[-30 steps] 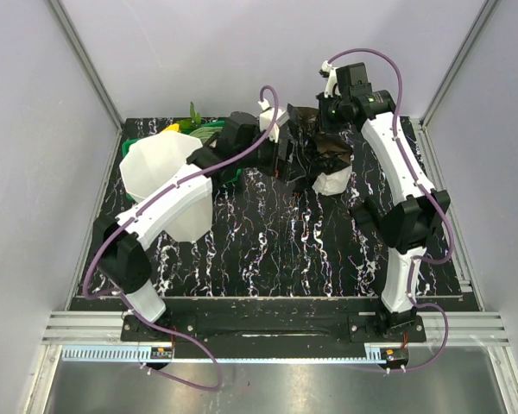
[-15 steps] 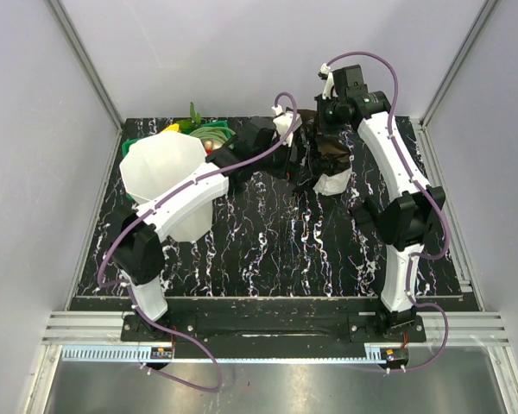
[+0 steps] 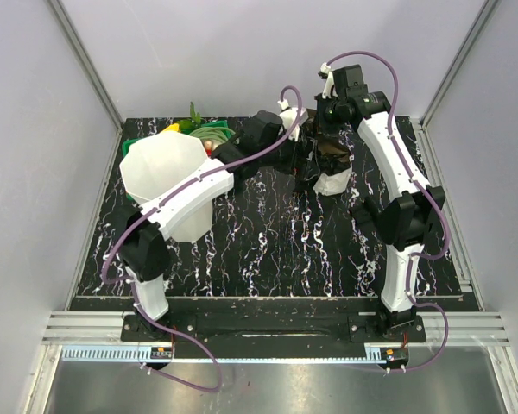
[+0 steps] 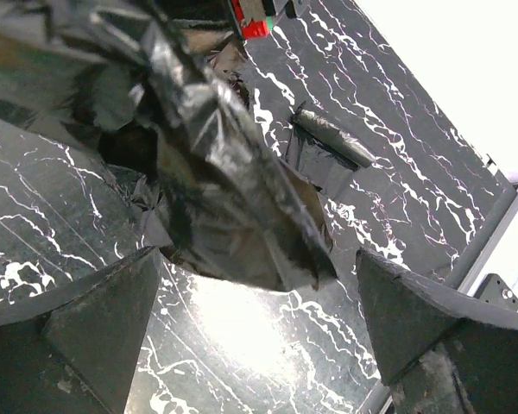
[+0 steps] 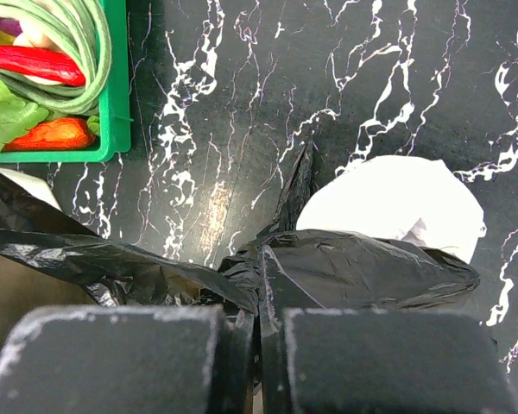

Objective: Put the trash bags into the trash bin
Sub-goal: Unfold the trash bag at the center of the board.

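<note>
Bag (image 5: 354,267), seemingly one, clamped in right pincer (image 5: 259,323); left pincer (image 4: 257,267) apart; one bin (image 3: 160,168).

Light was bright and even; glare pooled on the table (image 4: 233,332) just below the trash bags (image 4: 216,172), whose film shone; fingers (image 4: 78,336) beside them were blurred.

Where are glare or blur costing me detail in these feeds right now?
Left wrist: a bright glare patch on the table just under the trash bag, the top right corner blown out white, the near fingers soft. Right wrist: a faint sheen on the table, fingers blurred, white roll nearly washed out. Top external: evenly lit, but the black bag barely separates from the dark table.
</note>
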